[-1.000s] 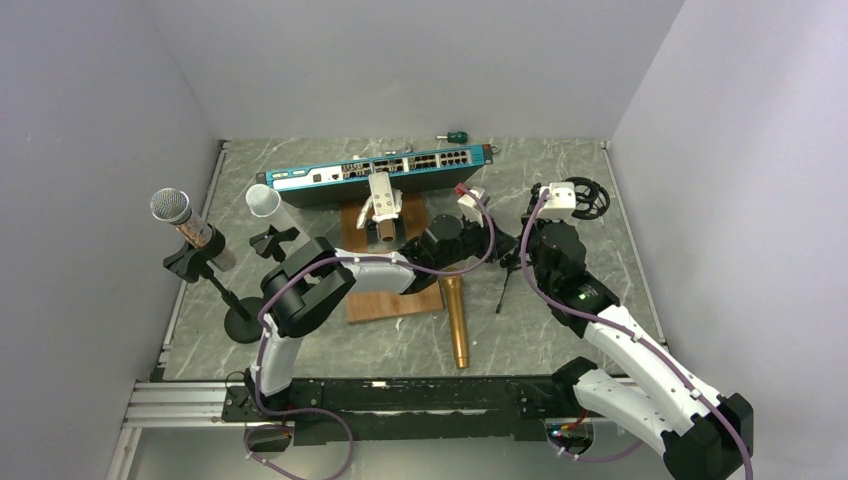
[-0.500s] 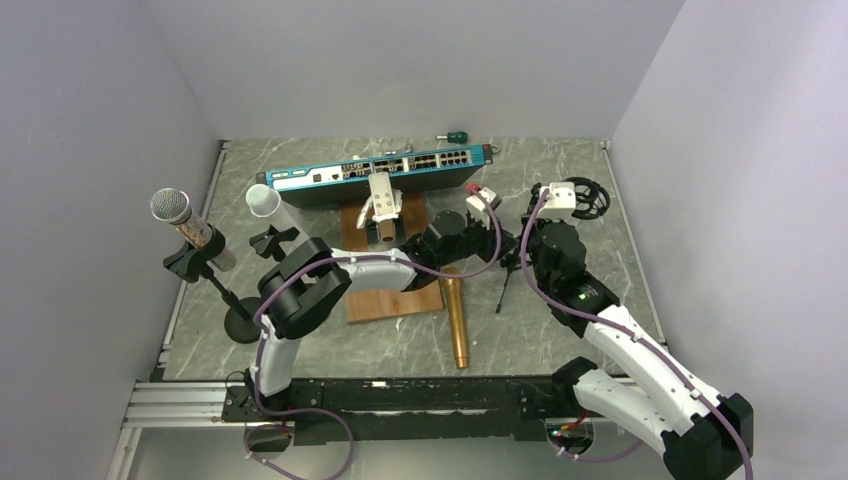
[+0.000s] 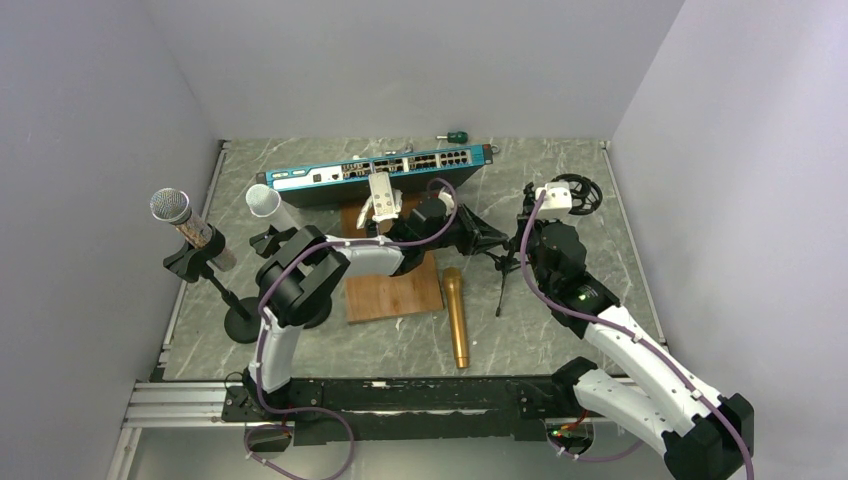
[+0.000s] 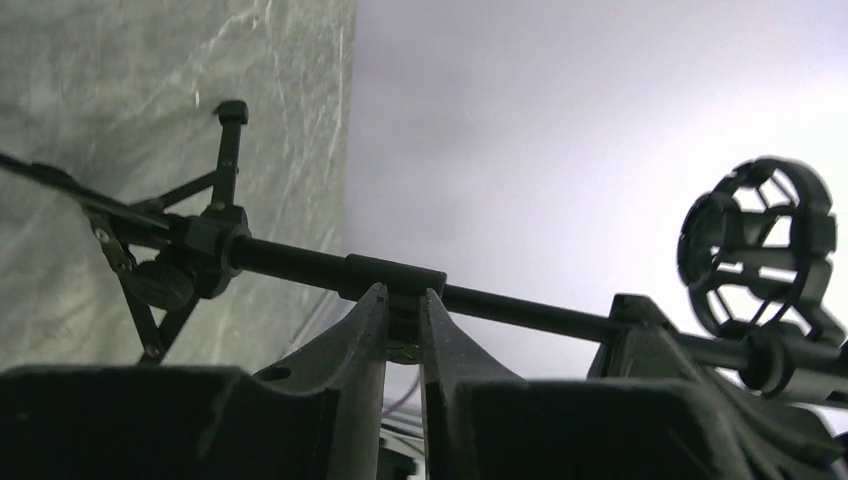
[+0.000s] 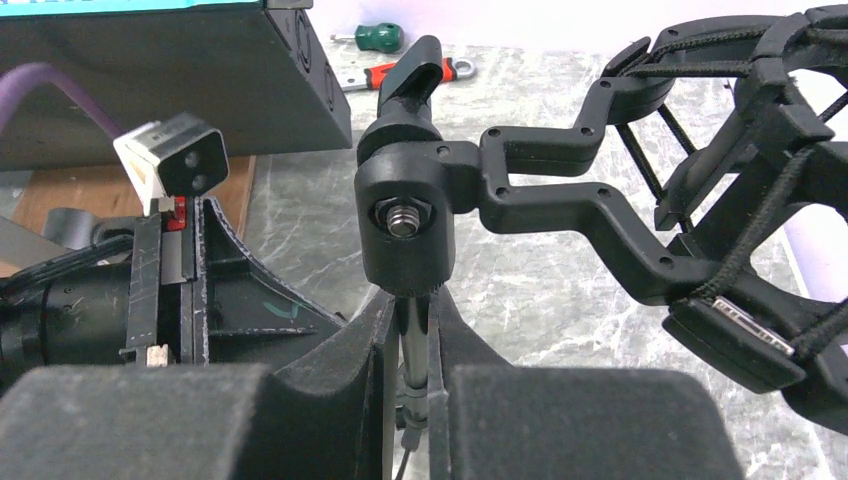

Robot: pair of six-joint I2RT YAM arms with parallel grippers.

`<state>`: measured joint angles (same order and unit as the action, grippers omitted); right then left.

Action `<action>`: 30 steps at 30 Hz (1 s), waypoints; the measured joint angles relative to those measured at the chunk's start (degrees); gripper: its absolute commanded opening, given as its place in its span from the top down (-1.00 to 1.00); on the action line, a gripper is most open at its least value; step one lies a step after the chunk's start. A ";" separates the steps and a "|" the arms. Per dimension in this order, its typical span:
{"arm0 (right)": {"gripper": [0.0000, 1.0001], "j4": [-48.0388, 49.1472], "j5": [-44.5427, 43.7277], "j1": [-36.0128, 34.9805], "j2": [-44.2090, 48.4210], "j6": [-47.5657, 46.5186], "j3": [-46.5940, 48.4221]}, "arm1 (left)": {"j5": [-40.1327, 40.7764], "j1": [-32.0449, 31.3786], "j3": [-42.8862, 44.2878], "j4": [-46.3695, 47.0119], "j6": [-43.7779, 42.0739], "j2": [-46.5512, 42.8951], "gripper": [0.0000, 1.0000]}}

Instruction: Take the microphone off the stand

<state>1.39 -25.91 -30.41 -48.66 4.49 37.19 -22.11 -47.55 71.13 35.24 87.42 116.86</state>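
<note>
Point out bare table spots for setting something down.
Bare marble: between the gold microphone and the right arm; the far right corner past the network switch. Crowded: the middle, where both arms meet at the tripod stand by the wooden board.

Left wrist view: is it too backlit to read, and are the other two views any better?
Left wrist view: backlit by the bright wall, so the stand, its shock mount and the left gripper read as near-black silhouettes. Right wrist view: evenly lit, stand joint sharp, right gripper soft. Top external view: even light, no glare on the table.
</note>
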 measured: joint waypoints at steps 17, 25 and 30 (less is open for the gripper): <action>1.00 -0.92 0.26 0.35 0.57 -0.02 -0.02 | 12.72 -5.42 -1.86 -17.18 -30.95 -16.72 -0.88; 1.00 -0.94 0.46 0.37 0.57 -0.02 -0.02 | 18.49 -9.60 -10.64 -5.81 -66.03 -21.59 -0.45; 1.00 -0.94 0.52 0.39 0.57 -0.04 -0.02 | 16.44 -9.14 -15.85 5.16 -79.32 -16.44 -0.31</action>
<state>0.45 -25.39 -30.02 -48.10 4.45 37.17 -5.67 -56.69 55.29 40.40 8.10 100.42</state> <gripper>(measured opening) 0.127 0.652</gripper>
